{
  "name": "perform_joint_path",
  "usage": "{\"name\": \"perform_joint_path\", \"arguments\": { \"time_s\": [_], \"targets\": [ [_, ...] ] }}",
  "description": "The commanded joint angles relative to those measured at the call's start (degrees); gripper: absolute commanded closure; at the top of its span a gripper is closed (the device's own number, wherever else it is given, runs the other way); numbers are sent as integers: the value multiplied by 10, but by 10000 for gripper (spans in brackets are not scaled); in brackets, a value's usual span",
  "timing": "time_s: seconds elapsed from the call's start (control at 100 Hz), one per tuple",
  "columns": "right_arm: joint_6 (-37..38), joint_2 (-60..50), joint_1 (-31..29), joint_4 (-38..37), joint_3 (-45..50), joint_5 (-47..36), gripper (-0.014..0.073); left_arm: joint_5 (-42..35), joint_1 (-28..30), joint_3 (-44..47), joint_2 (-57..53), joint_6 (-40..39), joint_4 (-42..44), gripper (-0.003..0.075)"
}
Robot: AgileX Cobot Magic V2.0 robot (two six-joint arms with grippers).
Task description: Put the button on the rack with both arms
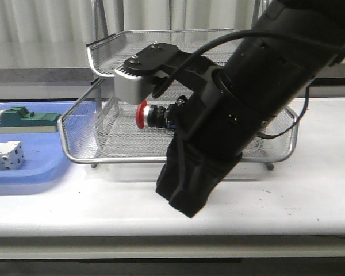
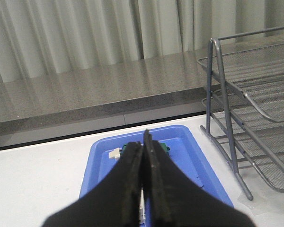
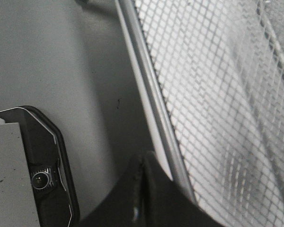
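The button (image 1: 146, 114) lies on its side in the lower, pulled-out tray of the silver wire rack (image 1: 103, 52), its red head facing left. My right arm's black bulk fills the middle of the front view and hides part of the button's body. My right gripper (image 1: 181, 204) points down in front of the tray's front rim (image 3: 156, 94); its jaws (image 3: 142, 161) are shut and empty. My left gripper (image 2: 144, 142) is shut and empty above the blue tray (image 2: 189, 142), with the rack (image 2: 255, 94) to its side. The left gripper is out of the front view.
The blue tray (image 1: 23, 172) at the left holds a green block (image 1: 26, 119) and a white terminal block (image 1: 6, 155). A grey box (image 1: 135, 80) sits on the right arm's wrist. A grey, black-edged part with a lens (image 3: 38, 179) shows beside the right fingers.
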Motion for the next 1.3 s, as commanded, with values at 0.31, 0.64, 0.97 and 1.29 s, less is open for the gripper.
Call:
{"name": "perform_joint_path", "arguments": {
  "time_s": [0.31,0.64,0.97,1.29],
  "targets": [
    [-5,55,-105,-29,-138,6,664,-43,1,-16,5,-3,-8,740],
    [60,25,-104,-25,-152,109,654,-43,1,-16,5,-3,-8,740],
    [349,-98,-144,-200,-152,188,654,-43,1,-16,5,-3,-8,740],
    [539,-250,-202,-358,-125,261,654,-43,1,-16,5,-3,-8,740]
  ]
}}
